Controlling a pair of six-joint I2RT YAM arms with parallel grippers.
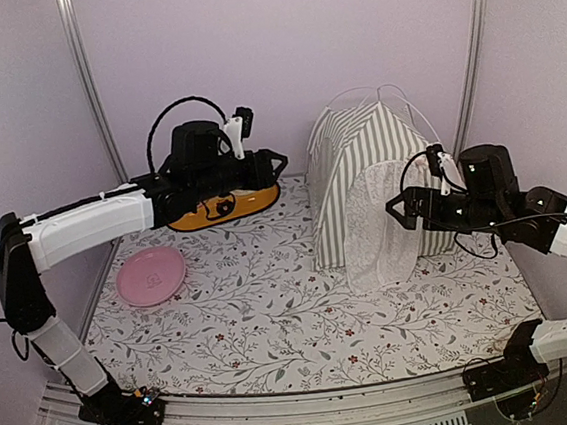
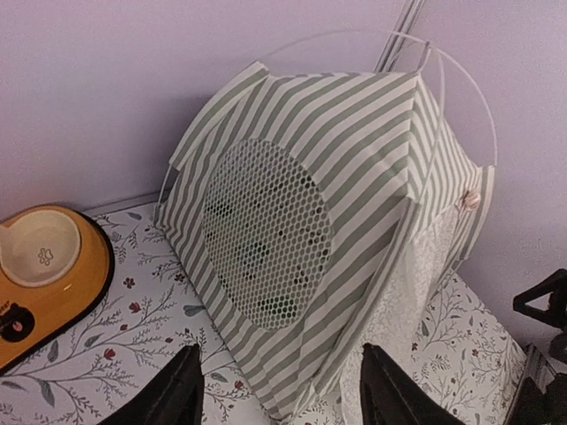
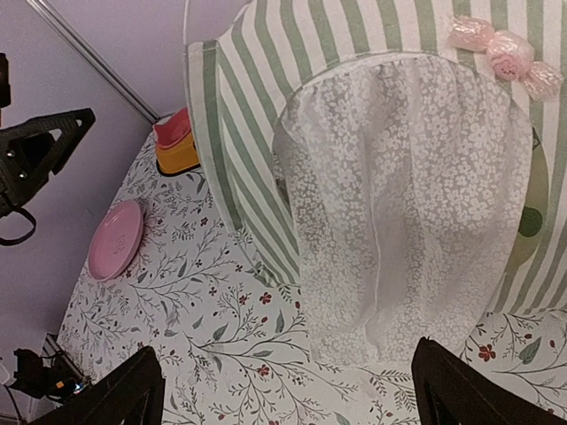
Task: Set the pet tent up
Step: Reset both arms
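Orange pet bowl at back left, pink plate nearby, floral mat beneath

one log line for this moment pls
pet tent: upright on mat | left hand: open, empty, facing mesh window | right hand: open, empty, facing lace curtain

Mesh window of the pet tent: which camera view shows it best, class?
Left wrist view: the round mesh window faces the camera, whole and unblocked. Top external shows the pet tent from above, window not discernible. Right wrist shows only the lace curtain side.
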